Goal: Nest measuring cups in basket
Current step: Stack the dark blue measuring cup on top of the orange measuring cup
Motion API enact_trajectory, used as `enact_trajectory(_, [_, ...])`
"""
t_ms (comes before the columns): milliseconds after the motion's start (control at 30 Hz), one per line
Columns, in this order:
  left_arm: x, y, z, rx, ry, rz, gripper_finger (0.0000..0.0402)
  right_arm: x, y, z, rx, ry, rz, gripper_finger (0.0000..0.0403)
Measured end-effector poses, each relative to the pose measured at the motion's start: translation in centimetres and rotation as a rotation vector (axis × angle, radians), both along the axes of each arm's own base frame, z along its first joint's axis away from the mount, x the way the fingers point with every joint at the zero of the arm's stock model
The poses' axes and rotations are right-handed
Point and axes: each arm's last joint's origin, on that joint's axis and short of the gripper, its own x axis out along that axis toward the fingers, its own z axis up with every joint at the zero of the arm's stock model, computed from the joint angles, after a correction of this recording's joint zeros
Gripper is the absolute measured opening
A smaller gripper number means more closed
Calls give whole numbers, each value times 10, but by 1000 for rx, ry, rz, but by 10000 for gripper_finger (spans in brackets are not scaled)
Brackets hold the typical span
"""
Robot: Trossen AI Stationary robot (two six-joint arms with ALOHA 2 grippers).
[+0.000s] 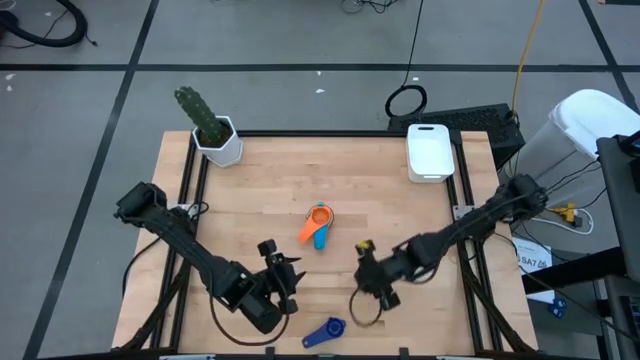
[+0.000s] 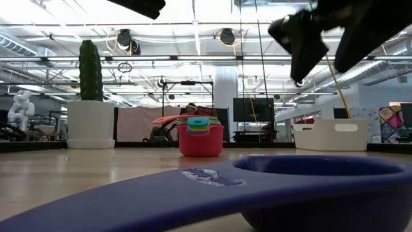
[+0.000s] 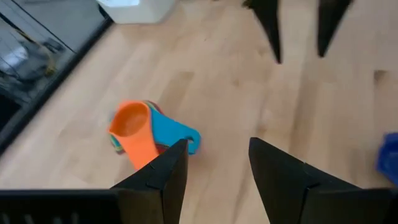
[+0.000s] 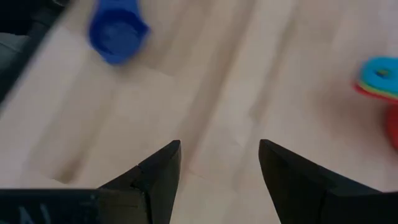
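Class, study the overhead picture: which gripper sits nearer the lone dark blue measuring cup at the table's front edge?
Right. The right gripper hovers just beside the dark blue cup, toward the table's middle; the left gripper sits slightly farther off on its other side.

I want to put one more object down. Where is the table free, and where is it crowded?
Free: the wood between the cactus pot and the basket. Crowded: near the stacked cups, the dark blue cup, the left gripper and the right gripper.
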Motion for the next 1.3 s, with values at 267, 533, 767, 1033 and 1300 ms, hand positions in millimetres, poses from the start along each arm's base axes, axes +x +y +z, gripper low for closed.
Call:
enact_trajectory(267, [0,-7,1,-185,75,-105,174,26,43,6,51,114,-48,210])
enact_trajectory(533, [-13,-41,10,-240,-79,-182,174,24,56,-4,103,161,-158,210])
enact_trajectory(767, [-35,-63,11,-255,-156,-155,174,25,67,1,166,109,-158,210])
enact_trajectory(1033, [-39,-71,13,-300,-183,-169,174,29,71,1,209,75,-166,210])
enact_trajectory(1300, [-37,-69,13,-298,-185,-165,174,39,78,-28,205,123,-150,210])
